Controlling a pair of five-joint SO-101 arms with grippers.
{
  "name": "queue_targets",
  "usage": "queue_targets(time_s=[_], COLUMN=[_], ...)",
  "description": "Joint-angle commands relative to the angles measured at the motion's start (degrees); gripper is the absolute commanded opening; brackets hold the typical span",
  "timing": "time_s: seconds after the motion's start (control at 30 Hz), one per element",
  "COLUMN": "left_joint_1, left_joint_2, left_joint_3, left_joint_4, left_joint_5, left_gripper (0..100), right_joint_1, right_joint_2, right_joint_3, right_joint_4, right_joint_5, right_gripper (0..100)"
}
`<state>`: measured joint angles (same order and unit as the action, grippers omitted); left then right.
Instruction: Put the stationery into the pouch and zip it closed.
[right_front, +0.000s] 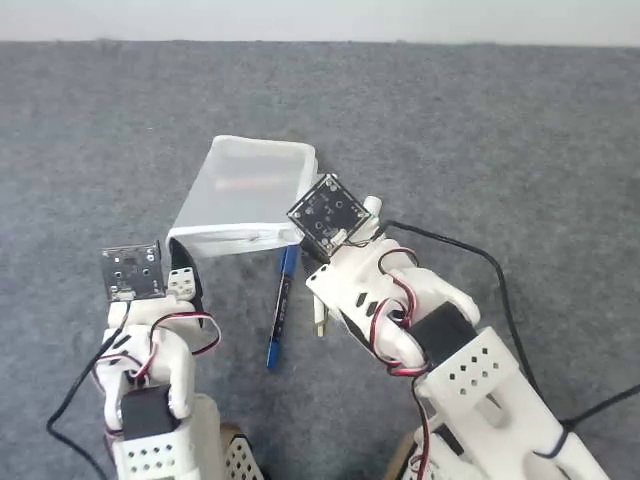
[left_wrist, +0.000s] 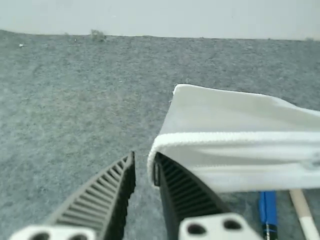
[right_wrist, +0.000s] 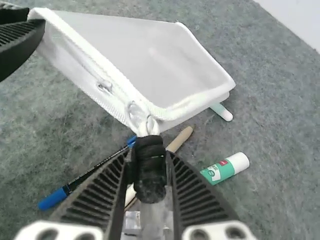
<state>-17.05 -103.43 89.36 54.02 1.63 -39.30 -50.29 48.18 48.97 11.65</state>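
We find the white fabric pouch (right_front: 245, 190) on the grey carpeted table (right_front: 500, 130), left gripper (left_wrist: 144, 159) at its near left corner, right gripper (right_wrist: 148, 152) on the black zipper pull (right_wrist: 148, 175) at its near right corner, blue pen (right_front: 279, 315) and wooden stick (right_wrist: 180, 139) beneath, green-and-white glue stick (right_wrist: 225, 169) near them.

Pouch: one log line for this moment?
right tool shut on zip pull | left tool open beside pouch corner | blue pen, glue stick outside pouch

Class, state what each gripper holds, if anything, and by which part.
The right gripper pinches the pouch by its black zipper pull. The left gripper sits at the pouch's opposite corner; a grip there cannot be told.
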Motion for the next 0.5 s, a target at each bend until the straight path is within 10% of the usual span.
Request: queue_targets(time_s=[0.0, 0.47], left_joint_1=[-1.7, -1.8], left_joint_2=[-1.1, -1.1], left_joint_3=[-3.4, -3.3], left_joint_4=[0.0, 0.0], left_joint_5=[-0.5, -0.5], left_gripper=[5, 5], right_joint_1=[2.7, 6.8], right_joint_2=[-2.6, -2.6], right_joint_3=[-1.8, -2.8], right_joint_4=[-1.0, -0.7], right_joint_5=[-1.2, -5.0], right_gripper=[0.7, 0.7])
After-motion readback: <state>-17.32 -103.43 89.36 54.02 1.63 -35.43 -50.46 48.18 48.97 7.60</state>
